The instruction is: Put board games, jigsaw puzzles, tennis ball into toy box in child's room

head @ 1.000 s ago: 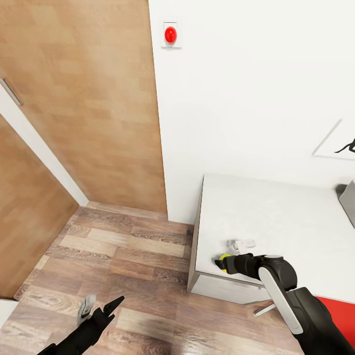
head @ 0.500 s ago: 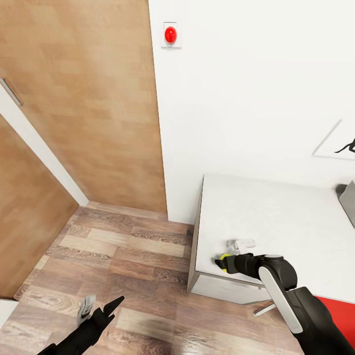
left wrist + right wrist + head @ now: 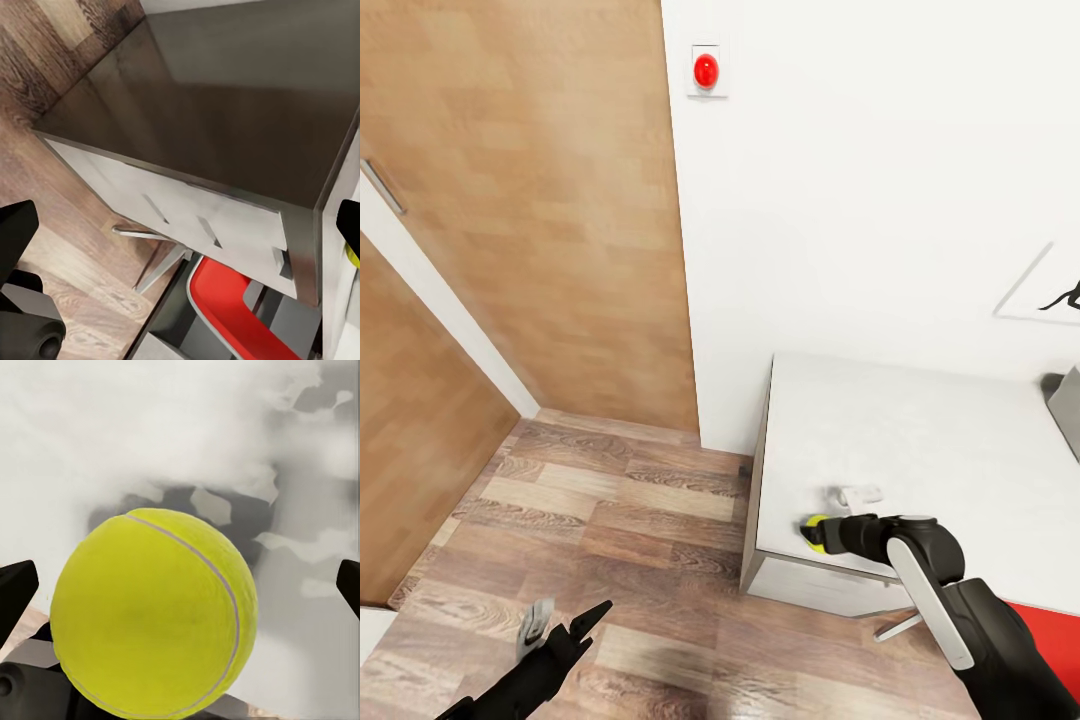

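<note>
The tennis ball (image 3: 816,529) is small and yellow-green and lies on the white table (image 3: 920,440) at its front left corner. My right gripper (image 3: 830,513) is down at the ball, open, with a black finger on either side of it. In the right wrist view the tennis ball (image 3: 154,615) sits between the two dark fingertips (image 3: 16,592), which stand wide apart and clear of it. My left gripper (image 3: 563,620) hangs open over the wood floor, holding nothing. A light-grey sloped edge (image 3: 1066,402), cut off by the frame, shows at the table's far right.
A wooden door (image 3: 530,200) and a white wall with a red round button (image 3: 705,70) stand behind the plank floor (image 3: 630,510). A red chair seat (image 3: 1045,620) is tucked under the table. The left wrist view shows the dark-grey table section (image 3: 225,105), white drawers (image 3: 180,217) and the red chair (image 3: 225,300).
My right arm has edged slightly to the right at the ball. The ball and left arm have stayed put.
</note>
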`<state>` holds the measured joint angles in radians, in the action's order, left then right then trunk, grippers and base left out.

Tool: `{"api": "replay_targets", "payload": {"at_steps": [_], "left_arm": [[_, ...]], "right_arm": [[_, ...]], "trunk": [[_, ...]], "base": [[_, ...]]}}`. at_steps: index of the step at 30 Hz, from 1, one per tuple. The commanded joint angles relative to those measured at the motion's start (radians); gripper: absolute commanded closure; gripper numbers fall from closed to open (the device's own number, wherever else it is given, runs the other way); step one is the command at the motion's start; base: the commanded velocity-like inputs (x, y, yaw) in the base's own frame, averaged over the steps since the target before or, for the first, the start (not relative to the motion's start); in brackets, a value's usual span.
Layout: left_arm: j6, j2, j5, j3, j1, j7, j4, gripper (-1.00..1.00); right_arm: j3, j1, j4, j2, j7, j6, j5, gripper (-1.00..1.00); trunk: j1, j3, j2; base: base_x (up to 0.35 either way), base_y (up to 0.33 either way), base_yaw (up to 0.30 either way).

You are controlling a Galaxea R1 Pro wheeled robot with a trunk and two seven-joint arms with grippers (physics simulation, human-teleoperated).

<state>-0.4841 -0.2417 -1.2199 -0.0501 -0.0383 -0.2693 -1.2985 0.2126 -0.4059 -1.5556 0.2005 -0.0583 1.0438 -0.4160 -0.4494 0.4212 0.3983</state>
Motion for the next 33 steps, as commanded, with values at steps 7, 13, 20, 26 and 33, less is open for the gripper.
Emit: {"api": "replay_targets", "payload": {"at_steps": [7, 13, 20, 26, 33], "left_arm": [[-0.004, -0.001, -0.007, -0.001, 0.000, 0.001, -0.001, -1.00], [-0.004, -0.001, -0.007, -0.001, 0.000, 0.001, -0.001, -1.00], [-0.004, -0.001, -0.007, -0.001, 0.000, 0.001, -0.001, -1.00], [-0.004, -0.001, -0.007, -0.001, 0.000, 0.001, -0.001, -1.00], [-0.004, -0.001, -0.007, -0.001, 0.000, 0.001, -0.001, -1.00]], "right_arm": [[0.000, -0.004, 0.016, 0.001, -0.006, 0.003, -0.006, -1.00], [0.004, -0.004, 0.022, 0.000, -0.006, 0.003, -0.006, -1.00], [0.012, -0.004, 0.024, -0.001, -0.006, 0.003, -0.006, -1.00], [0.017, -0.003, 0.024, -0.004, -0.006, 0.003, -0.006, -1.00], [0.018, -0.001, 0.025, -0.005, -0.006, 0.003, -0.005, -1.00]], "trunk": [[-0.001, 0.001, 0.002], [-0.001, 0.001, 0.002], [-0.001, 0.001, 0.002], [-0.001, 0.001, 0.002], [-0.001, 0.001, 0.002]], "base": [[0.000, 0.000, 0.000], [0.000, 0.000, 0.000], [0.000, 0.000, 0.000], [0.000, 0.000, 0.000], [0.000, 0.000, 0.000]]}}
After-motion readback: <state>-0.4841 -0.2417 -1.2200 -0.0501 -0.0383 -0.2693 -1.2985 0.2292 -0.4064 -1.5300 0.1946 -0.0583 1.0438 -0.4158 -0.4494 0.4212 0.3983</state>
